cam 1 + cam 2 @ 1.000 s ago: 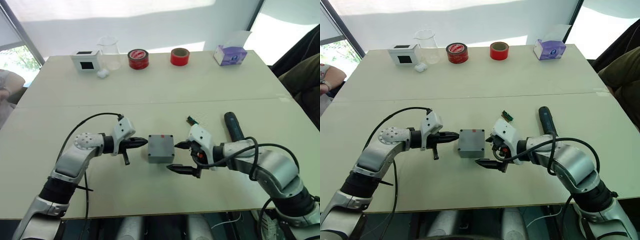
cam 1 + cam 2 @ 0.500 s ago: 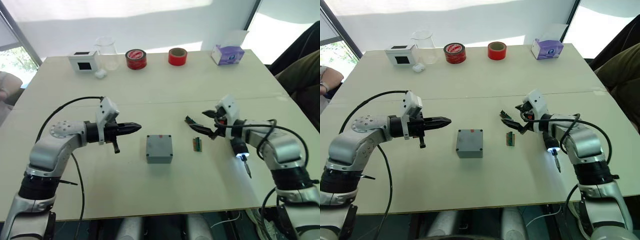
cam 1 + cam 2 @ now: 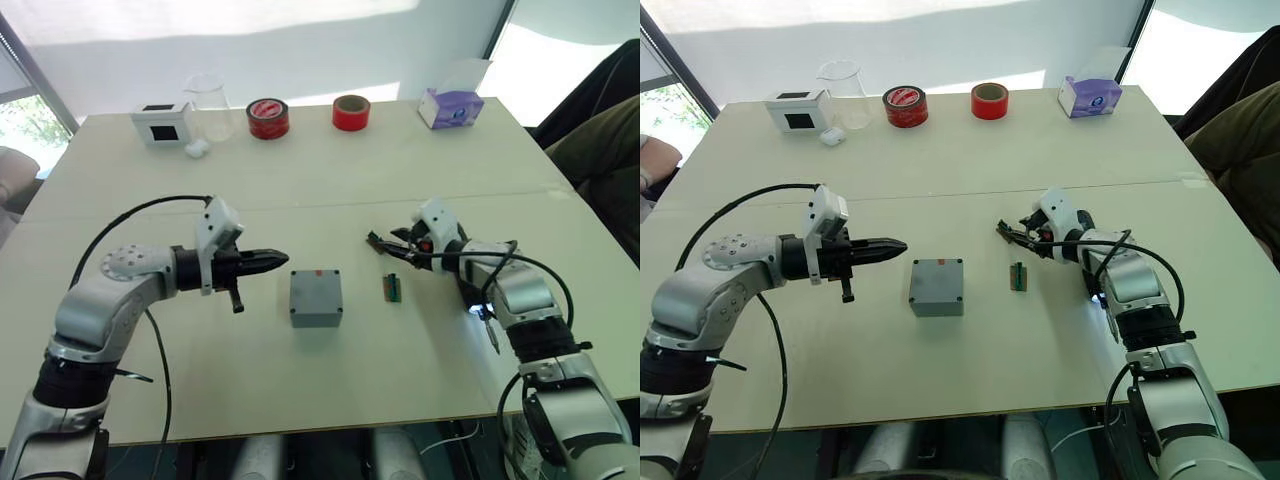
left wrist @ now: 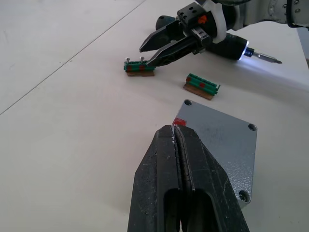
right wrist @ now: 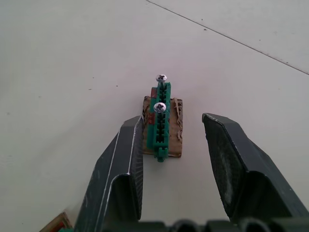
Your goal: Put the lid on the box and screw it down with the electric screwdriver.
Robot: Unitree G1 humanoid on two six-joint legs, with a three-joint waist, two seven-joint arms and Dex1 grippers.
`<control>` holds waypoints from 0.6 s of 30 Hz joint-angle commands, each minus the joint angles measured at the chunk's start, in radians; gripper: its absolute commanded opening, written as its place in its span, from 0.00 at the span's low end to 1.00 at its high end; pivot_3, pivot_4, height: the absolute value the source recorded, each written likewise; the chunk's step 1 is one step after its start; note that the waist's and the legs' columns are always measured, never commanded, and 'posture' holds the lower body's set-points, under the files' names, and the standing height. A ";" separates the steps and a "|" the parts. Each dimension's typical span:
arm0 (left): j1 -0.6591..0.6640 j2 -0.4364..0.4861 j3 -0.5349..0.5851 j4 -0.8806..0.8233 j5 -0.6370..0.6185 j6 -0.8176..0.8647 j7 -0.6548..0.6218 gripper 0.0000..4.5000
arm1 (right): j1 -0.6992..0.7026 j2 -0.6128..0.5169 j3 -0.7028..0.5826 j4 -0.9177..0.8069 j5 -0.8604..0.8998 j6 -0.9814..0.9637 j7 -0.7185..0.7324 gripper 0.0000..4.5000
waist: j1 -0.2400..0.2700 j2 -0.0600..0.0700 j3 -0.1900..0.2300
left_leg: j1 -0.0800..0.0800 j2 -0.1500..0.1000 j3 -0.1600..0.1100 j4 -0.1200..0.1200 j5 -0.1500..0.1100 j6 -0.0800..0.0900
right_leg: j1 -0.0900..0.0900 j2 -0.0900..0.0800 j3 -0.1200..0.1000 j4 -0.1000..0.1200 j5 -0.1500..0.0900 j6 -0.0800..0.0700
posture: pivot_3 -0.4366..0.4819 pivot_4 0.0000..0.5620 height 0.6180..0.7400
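Our right tool [image 3: 1015, 233] has edged toward 9 o'clock, its jaws wide around one of two green screw strips [image 5: 161, 119]. We count one grey box [image 3: 316, 297], lid [image 4: 223, 141] seated, red mark at 12 o'clock; our left tool [image 3: 274, 258] is pinched closed, empty.

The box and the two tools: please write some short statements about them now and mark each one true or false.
1. The lid sits on the box. True.
2. The left tool is open. False: its fingers are pressed together.
3. The right tool is open around a green screw holder. True.
4. The screwdriver is held in the left tool. False: it lies on the table, its tip lit.
5. A second green holder lies right of the box. True.
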State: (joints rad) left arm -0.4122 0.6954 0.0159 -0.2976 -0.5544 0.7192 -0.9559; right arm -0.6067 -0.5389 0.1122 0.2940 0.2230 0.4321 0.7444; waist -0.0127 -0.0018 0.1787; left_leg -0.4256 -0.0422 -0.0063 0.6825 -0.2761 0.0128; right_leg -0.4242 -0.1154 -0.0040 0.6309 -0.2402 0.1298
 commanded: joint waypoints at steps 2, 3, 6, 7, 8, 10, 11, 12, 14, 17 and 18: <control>-0.005 0.005 0.014 -0.028 -0.015 -0.003 0.008 0.00 | -0.031 0.013 -0.026 -0.012 -0.005 -0.017 0.003 0.42 | 0.001 0.000 0.000 | 0.000 0.000 0.000 0.000 0.000 0.000 | 0.000 0.000 0.000 0.000 0.000 0.000 | 0.48 0.27 1.00; -0.004 0.005 0.015 -0.028 -0.016 -0.003 0.009 0.00 | -0.032 0.016 -0.027 -0.011 -0.008 -0.019 0.003 0.42 | 0.001 0.000 0.000 | 0.000 0.000 0.000 0.000 0.000 0.000 | 0.000 0.000 0.000 0.000 0.000 0.000 | 0.48 0.27 1.00; -0.002 0.007 0.014 -0.024 -0.014 -0.006 0.008 0.00 | -0.039 0.024 -0.027 -0.003 -0.013 -0.022 -0.002 0.42 | 0.000 0.000 0.000 | 0.000 0.000 0.000 0.000 0.000 0.000 | 0.000 0.000 0.000 0.000 0.000 0.000 | 0.48 0.27 1.00; 0.000 0.007 0.013 -0.025 -0.014 -0.007 0.009 0.00 | -0.040 0.026 -0.028 -0.002 -0.014 -0.023 -0.002 0.42 | 0.000 0.000 0.000 | 0.000 0.000 0.000 0.000 0.000 0.000 | 0.000 0.000 0.000 0.000 0.000 0.000 | 0.48 0.27 1.00; 0.000 0.006 0.013 -0.023 -0.012 -0.008 0.010 0.00 | -0.044 0.029 -0.028 0.006 -0.017 -0.026 -0.005 0.42 | -0.001 0.000 0.000 | 0.000 0.000 0.000 0.000 0.000 0.000 | 0.000 0.000 0.000 0.000 0.000 0.000 | 0.48 0.27 1.00; -0.002 0.002 0.012 -0.020 -0.012 -0.008 0.012 0.00 | -0.053 0.034 -0.030 0.025 -0.025 -0.036 -0.011 0.42 | -0.001 0.000 0.000 | 0.000 0.000 0.000 0.000 0.000 0.000 | 0.000 0.000 0.000 0.000 0.000 0.000 | 0.48 0.27 1.00; -0.001 0.002 0.010 -0.019 -0.012 -0.009 0.011 0.00 | -0.057 0.037 -0.031 0.033 -0.028 -0.041 -0.013 0.37 | 0.000 0.000 0.000 | 0.000 0.000 0.000 0.000 0.000 0.000 | 0.000 0.000 0.000 0.000 0.000 0.000 | 0.48 0.27 1.00; 0.000 0.003 0.009 -0.020 -0.011 -0.009 0.011 0.00 | -0.059 0.038 -0.034 0.037 -0.029 -0.045 -0.015 0.30 | 0.000 0.000 0.000 | 0.000 0.000 0.000 0.000 0.000 0.000 | 0.000 0.000 0.000 0.000 0.000 0.000 | 0.48 0.27 1.00; 0.004 0.006 0.007 -0.021 -0.008 -0.010 0.010 0.00 | -0.063 0.042 -0.036 0.044 -0.032 -0.050 -0.015 0.15 | 0.000 0.000 0.000 | 0.000 0.000 0.000 0.000 0.000 0.000 | 0.000 0.000 0.000 0.000 0.000 0.000 | 0.48 0.27 1.00; 0.002 0.007 0.006 -0.017 -0.006 -0.011 0.011 0.00 | -0.067 0.044 -0.037 0.053 -0.036 -0.056 -0.014 0.01 | 0.001 0.000 0.000 | 0.000 0.000 0.000 0.000 0.000 0.000 | 0.000 0.000 0.000 0.000 0.000 0.000 | 0.48 0.27 1.00; 0.002 0.007 0.006 -0.017 -0.006 -0.011 0.011 0.00 | -0.067 0.045 -0.037 0.054 -0.038 -0.055 -0.013 0.01 | 0.000 0.000 0.000 | 0.000 0.000 0.000 0.000 0.000 0.000 | 0.000 0.000 0.000 0.000 0.000 0.000 | 0.48 0.27 1.00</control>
State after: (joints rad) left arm -0.4052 0.6954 0.0144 -0.2962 -0.5559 0.7187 -0.9466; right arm -0.6484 -0.4938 0.1006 0.3571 0.1872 0.3947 0.7317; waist -0.0124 -0.0018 0.1787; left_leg -0.4256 -0.0423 -0.0063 0.6824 -0.2760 0.0125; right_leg -0.4243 -0.1154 -0.0040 0.6310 -0.2402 0.1298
